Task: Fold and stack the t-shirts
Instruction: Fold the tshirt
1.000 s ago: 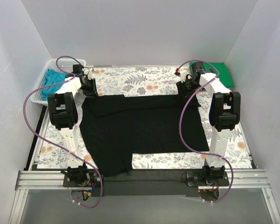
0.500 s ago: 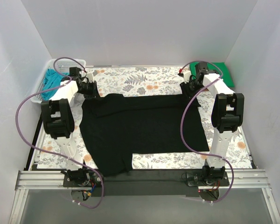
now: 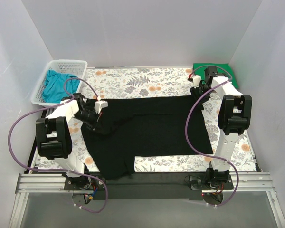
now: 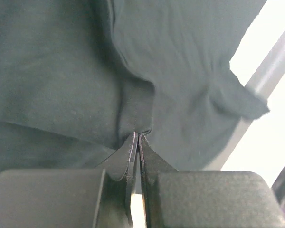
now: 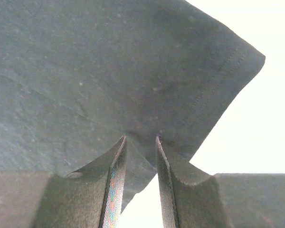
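The large black t-shirt (image 3: 147, 128) lies spread across the table. My left gripper (image 3: 96, 114) is shut on a pinch of the shirt's far-left part, pulled inward over the shirt body; the left wrist view shows the jaws pressed together on the black cloth (image 4: 133, 104). My right gripper (image 3: 196, 88) is at the shirt's far-right corner. In the right wrist view its jaws stand a little apart, with a loose flap of black cloth (image 5: 137, 95) between them. The teal blue t-shirt (image 3: 54, 85) lies in the white basket. The bright green t-shirt (image 3: 218, 71) lies folded at the far right.
The white mesh basket (image 3: 64, 64) stands at the far left corner. The table has a floral cover (image 3: 142, 80). White walls close in the back and both sides. A black rail (image 3: 152, 179) runs along the near edge by the arm bases.
My left gripper has moved from the far-left corner toward the near side and inward, dragging the shirt's far-left part with it. My right gripper has shifted slightly to the right.
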Controlling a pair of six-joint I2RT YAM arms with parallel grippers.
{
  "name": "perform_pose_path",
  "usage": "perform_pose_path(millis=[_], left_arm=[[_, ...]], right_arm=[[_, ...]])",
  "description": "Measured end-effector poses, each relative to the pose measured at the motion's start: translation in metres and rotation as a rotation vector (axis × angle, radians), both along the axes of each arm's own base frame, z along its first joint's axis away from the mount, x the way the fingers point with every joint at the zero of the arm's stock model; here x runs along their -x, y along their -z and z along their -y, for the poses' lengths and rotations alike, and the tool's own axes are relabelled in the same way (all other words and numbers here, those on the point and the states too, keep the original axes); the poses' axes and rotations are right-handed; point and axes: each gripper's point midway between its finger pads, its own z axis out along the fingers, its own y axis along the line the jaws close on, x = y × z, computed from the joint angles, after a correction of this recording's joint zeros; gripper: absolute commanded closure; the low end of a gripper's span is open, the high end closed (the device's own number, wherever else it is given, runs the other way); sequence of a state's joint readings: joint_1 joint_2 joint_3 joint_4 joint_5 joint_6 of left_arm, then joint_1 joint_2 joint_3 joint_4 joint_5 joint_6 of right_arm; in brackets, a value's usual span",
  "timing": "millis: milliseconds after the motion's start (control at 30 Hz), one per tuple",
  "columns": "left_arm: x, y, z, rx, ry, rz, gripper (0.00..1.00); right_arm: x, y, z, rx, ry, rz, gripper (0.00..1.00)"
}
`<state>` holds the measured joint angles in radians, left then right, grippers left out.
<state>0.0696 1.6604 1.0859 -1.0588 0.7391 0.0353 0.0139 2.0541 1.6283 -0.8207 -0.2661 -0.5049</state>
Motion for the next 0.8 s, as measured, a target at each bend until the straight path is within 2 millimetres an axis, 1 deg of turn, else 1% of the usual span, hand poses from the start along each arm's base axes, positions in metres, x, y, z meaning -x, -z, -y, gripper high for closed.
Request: perform_pose_path(millis=[33, 100, 133, 233, 267, 300, 433, 533, 567, 700, 800], left_arm=[[0.011, 0.003, -0.001, -0.001, 0.029, -0.017, 1.00], [0.024, 0.005, -0.002, 0.000, 0.080, -0.025, 0.98], [0.028, 0.004, -0.002, 0.000, 0.102, -0.015, 0.88], [0.031, -0.002, -0.002, -0.003, 0.150, 0.029, 0.71], [0.033, -0.004, -0.003, -0.006, 0.161, 0.039, 0.63], [0.033, -0.006, -0.003, -0.008, 0.168, 0.047, 0.61], [0.037, -0.011, -0.003, -0.010, 0.174, 0.042, 0.60], [0.027, -0.018, -0.001, -0.009, 0.149, 0.051, 0.59], [0.020, -0.021, -0.001, -0.010, 0.124, 0.060, 0.60], [-0.020, -0.029, 0.000, -0.022, -0.008, 0.129, 0.60], [-0.048, -0.030, -0.005, -0.060, -0.130, 0.169, 0.60]], right_arm=[[0.000, 0.000, 0.002, 0.003, 0.002, 0.001, 0.63], [0.000, 0.000, 0.003, 0.008, 0.000, 0.002, 0.63], [0.000, 0.000, 0.003, 0.010, -0.001, 0.003, 0.63], [0.000, 0.000, 0.003, 0.010, -0.004, 0.003, 0.63], [0.000, 0.000, 0.003, 0.010, -0.005, 0.004, 0.63], [0.000, 0.000, 0.003, 0.010, -0.006, 0.004, 0.64], [0.002, 0.004, 0.006, 0.026, -0.014, -0.004, 0.65], [0.005, 0.012, 0.009, 0.045, -0.014, -0.022, 0.66], [0.005, 0.016, 0.011, 0.055, -0.013, -0.029, 0.67], [0.008, 0.030, 0.018, 0.095, -0.010, -0.059, 0.69], [0.007, 0.033, 0.021, 0.114, -0.010, -0.052, 0.71]])
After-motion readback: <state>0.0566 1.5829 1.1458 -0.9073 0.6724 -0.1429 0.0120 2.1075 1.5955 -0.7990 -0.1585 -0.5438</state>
